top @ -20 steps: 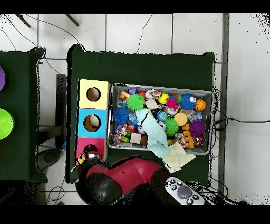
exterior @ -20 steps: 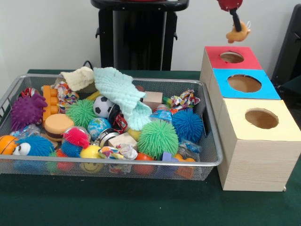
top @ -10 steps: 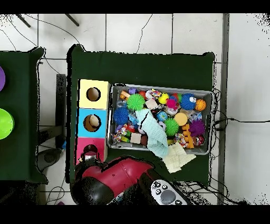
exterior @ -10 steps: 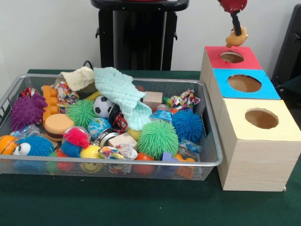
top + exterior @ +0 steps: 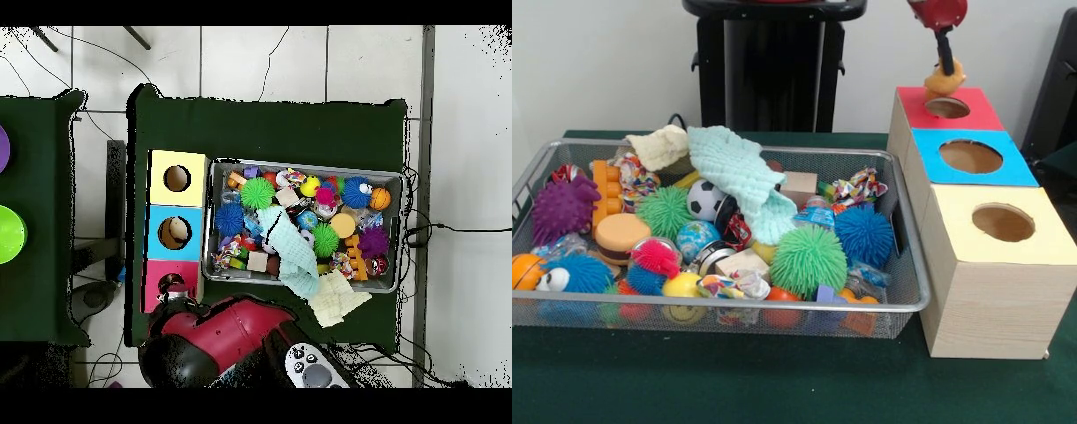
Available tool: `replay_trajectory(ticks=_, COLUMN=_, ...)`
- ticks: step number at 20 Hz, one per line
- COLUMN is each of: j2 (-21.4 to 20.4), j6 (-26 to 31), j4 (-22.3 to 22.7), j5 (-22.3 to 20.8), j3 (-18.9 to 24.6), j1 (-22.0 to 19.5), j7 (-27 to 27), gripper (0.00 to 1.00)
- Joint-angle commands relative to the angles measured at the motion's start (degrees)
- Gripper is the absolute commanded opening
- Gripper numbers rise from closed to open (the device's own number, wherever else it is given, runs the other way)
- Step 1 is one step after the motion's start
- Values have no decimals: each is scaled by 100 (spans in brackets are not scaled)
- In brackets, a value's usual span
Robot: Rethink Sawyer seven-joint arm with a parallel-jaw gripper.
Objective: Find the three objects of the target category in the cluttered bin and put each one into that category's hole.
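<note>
Front view: green cloth-covered surface (image 5: 777,389) carries a silver wire-mesh bin (image 5: 900,305) of toys beside a wooden box with a red-topped hole (image 5: 947,107). Black gripper (image 5: 945,69) hangs clamped on a small orange plush toy (image 5: 945,81) just above that hole. Toy looks light and soft; a pinch at its top suits.

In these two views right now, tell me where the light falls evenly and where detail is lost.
Front view: light is soft and even, with the bin and red-topped box clear; the yellow toy hanging from the gripper is slightly smeared. Overhead view: the arm hides that toy, and the bin's toys merge into small patches.
</note>
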Motion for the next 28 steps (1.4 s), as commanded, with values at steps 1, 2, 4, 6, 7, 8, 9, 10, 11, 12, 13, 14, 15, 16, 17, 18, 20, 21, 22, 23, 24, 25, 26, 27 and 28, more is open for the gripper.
replay_trajectory(ticks=1, j2=252, j6=-581, j4=-681, j5=-444, j3=-387, j1=-29, j7=1009, gripper=0)
replay_trajectory(ticks=2, j2=270, j6=-626, j4=-671, j5=-454, j3=-366, j1=-49, j7=1018, gripper=0)
replay_trajectory(ticks=4, j2=328, j6=-706, j4=-657, j5=-476, j3=-316, j1=-95, j7=1028, gripper=0)
replay_trajectory(ticks=6, j2=448, j6=-808, j4=-625, j5=-482, j3=-257, j1=-161, j7=1065, gripper=0)
replay_trajectory(ticks=7, j2=516, j6=-853, j4=-614, j5=-496, j3=-265, j1=-168, j7=1077, gripper=0)
replay_trajectory(ticks=8, j2=581, j6=-895, j4=-593, j5=-485, j3=-235, j1=-191, j7=1100, gripper=0)
replay_trajectory(ticks=9, j2=646, j6=-937, j4=-573, j5=-474, j3=-204, j1=-213, j7=1122, gripper=0)
replay_trajectory(ticks=10, j2=687, j6=-970, j4=-548, j5=-432, j3=-177, j1=-228, j7=1160, gripper=0)
replay_trajectory(ticks=11, j2=717, j6=-980, j4=-546, j5=-436, j3=-195, j1=-220, j7=1154, gripper=0)
replay_trajectory(ticks=12, j2=747, j6=-989, j4=-544, j5=-439, j3=-213, j1=-213, j7=1149, gripper=0)
replay_trajectory(ticks=13, j2=775, j6=-1015, j4=-557, j5=-447, j3=-275, j1=-176, j7=1146, gripper=0)
replay_trajectory(ticks=14, j2=817, j6=-1030, j4=-569, j5=-465, j3=-293, j1=-178, j7=1130, gripper=0)
replay_trajectory(ticks=15, j2=856, j6=-1039, j4=-577, j5=-468, j3=-313, j1=-171, j7=1124, gripper=0)
replay_trajectory(ticks=16, j2=878, j6=-1036, j4=-609, j5=-493, j3=-420, j1=-112, j7=1100, gripper=0)
replay_trajectory(ticks=17, j2=924, j6=-989, j4=-659, j5=-524, j3=-535, j1=-35, j7=1057, gripper=0)
replay_trajectory(ticks=18, j2=975, j6=-959, j4=-712, j5=-560, j3=-652, j1=43, j7=1018, gripper=0)
replay_trajectory(ticks=20, j2=1054, j6=-854, j4=-833, j5=-640, j3=-918, j1=220, j7=928, gripper=0)
replay_trajectory(ticks=21, j2=1072, j6=-847, j4=-880, j5=-681, j3=-1000, j1=279, j7=899, gripper=0)
replay_trajectory(ticks=22, j2=1072, j6=-799, j4=-919, j5=-720, j3=-1062, j1=320, j7=861, gripper=0)
replay_trajectory(ticks=23, j2=1073, j6=-844, j4=-933, j5=-744, j3=-1081, j1=335, j7=861, gripper=0)
replay_trajectory(ticks=24, j2=1074, j6=-890, j4=-948, j5=-767, j3=-1099, j1=350, j7=860, gripper=0)
replay_trajectory(ticks=25, j2=1072, j6=-924, j4=-966, j5=-789, j3=-1126, j1=369, j7=861, gripper=0)
replay_trajectory(ticks=26, j2=1071, j6=-958, j4=-984, j5=-811, j3=-1153, j1=389, j7=863, gripper=0)
replay_trajectory(ticks=27, j2=1074, j6=-1003, j4=-995, j5=-838, j3=-1160, j1=391, j7=879, gripper=0)
replay_trajectory(ticks=28, j2=1084, j6=-1061, j4=-994, j5=-865, j3=-1144, j1=367, j7=894, gripper=0)
